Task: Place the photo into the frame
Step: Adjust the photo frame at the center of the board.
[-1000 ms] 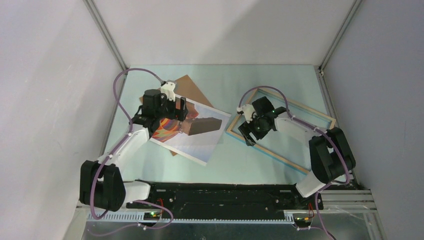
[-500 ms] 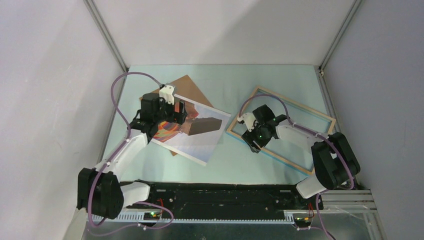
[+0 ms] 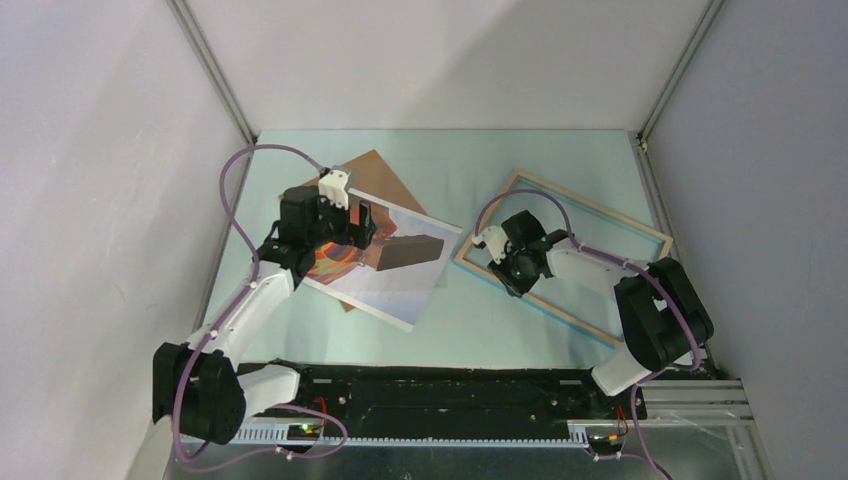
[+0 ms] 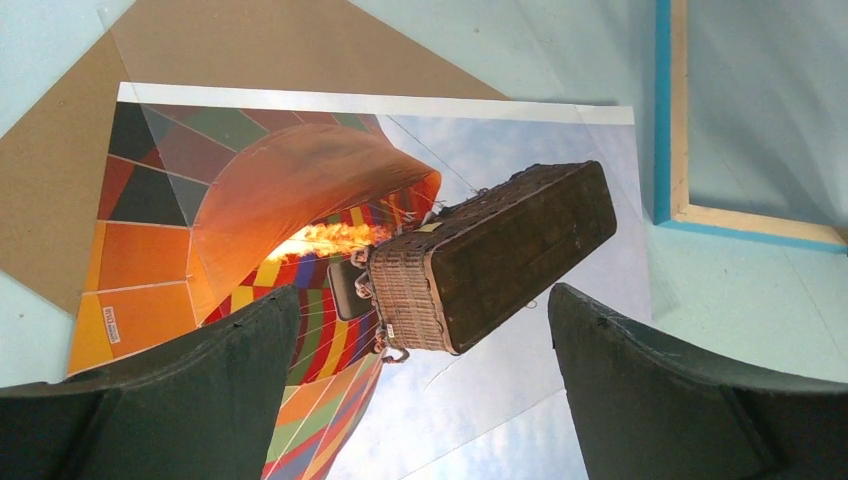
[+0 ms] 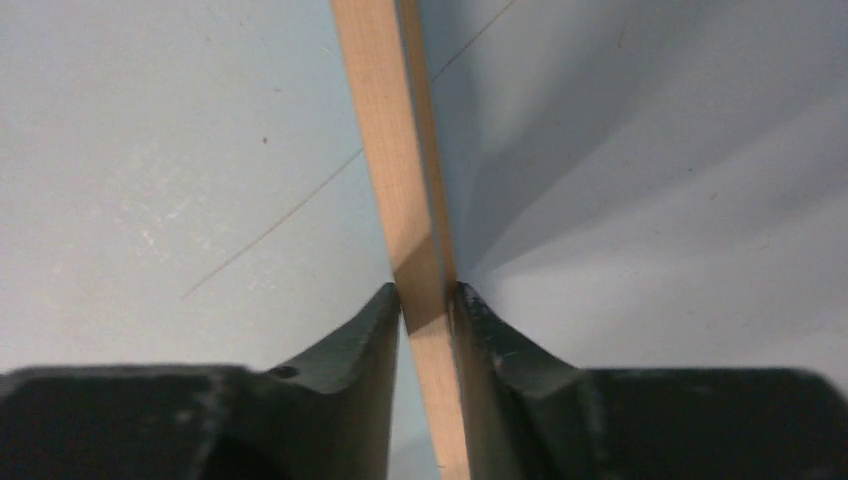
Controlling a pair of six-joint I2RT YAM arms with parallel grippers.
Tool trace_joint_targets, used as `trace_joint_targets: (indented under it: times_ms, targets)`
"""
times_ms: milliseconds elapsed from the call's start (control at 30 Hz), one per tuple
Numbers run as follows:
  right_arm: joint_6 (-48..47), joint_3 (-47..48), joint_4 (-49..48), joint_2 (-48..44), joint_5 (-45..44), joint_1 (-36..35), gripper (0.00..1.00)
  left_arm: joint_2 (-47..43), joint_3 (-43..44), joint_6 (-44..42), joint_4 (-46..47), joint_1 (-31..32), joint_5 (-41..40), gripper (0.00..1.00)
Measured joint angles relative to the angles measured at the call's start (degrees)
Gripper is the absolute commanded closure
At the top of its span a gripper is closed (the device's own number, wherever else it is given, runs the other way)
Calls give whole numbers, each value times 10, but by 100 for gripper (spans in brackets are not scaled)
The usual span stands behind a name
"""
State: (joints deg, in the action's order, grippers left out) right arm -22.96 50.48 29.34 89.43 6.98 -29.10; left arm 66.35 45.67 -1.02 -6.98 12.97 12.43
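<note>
Light wood rail of the frame (image 5: pixel 385 120), pinched on both sides by the dark fingers (image 5: pixel 370 330) of the right gripper (image 5: pixel 425 300). In the top view this grip falls on the frame's (image 3: pixel 600 210) near long side, centre right of the picture, where the right gripper (image 3: pixel 505 268) bends down to it. The frame lies tilted on the pale green table (image 3: pixel 450 160), with a blue edge along its near side.

At centre left the photo (image 3: pixel 400 285) lies face up, apart from the frame. The left gripper (image 3: pixel 355 225) is over its left part, fingers spread wide and holding nothing. From the wrist they straddle the printed basket (image 4: pixel 500 250). They do not touch the paper.

Beyond, a brown board (image 3: pixel 375 170) lies partly under the photo's far corner.
</note>
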Motion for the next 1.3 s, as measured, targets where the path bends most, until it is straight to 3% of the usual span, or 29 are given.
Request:
trace_joint_targets:
  times_ms: [333,733,967,1300]
  targets:
    - [17,41,18,-8,7,-2,100,10,-7,34,5,6,19,2]
    - [74,171,55,-21,-37,-1,100,113,104,103,2,21,50,2]
    - [152,289,61,82,-63,28,100,133,120,116,3,22,53,2]
    - [264,386,86,238,-62,71,100,122,106,105,4,23,37,2]
